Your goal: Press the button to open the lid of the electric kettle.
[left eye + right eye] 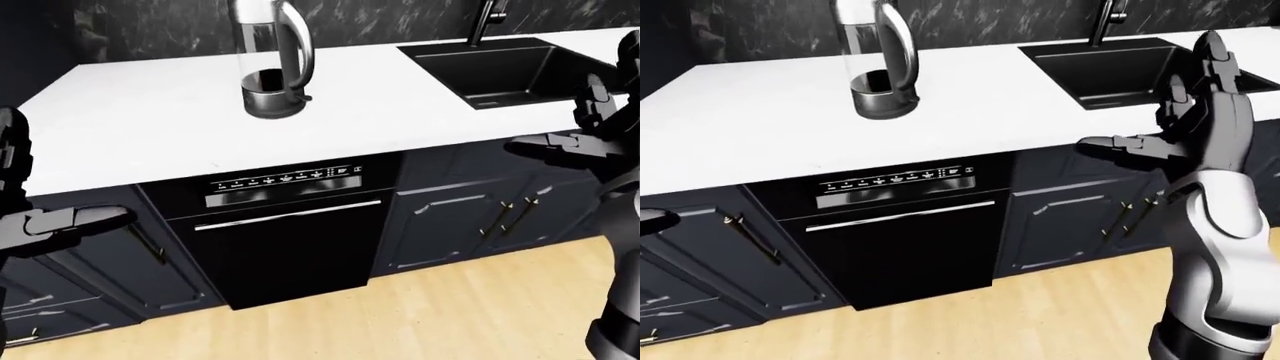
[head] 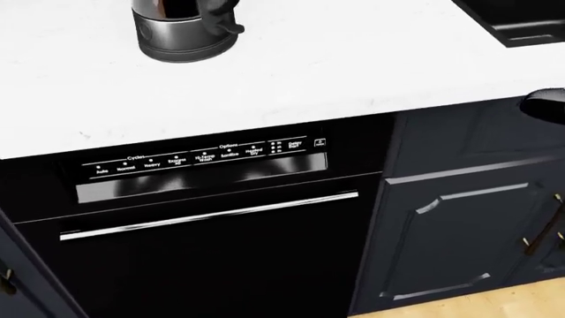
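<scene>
Right hand (image 1: 1200, 112) raised, fingers spread, holding nothing — below the sink (image 1: 1120, 67). Left hand (image 1: 40, 217) low at left-eye view's left edge, fingers extended, empty. Kettle (image 1: 272, 64) upright on counter (image 1: 150, 127), above dishwasher (image 1: 285, 240) — well apart from both hands.

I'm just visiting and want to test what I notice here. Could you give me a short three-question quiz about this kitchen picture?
1. True or false: the electric kettle stands on the white countertop, to the left of the black sink in the left-eye view.
2. Which appliance sits under the countertop just below the kettle? A) oven B) dishwasher C) fridge
3. Fill in: the right hand is ____, touching nothing, apart from the kettle.

Key: 1 true. 2 B, with its control strip and long silver handle. 3 open; the left hand is open too, low at the left edge.
</scene>
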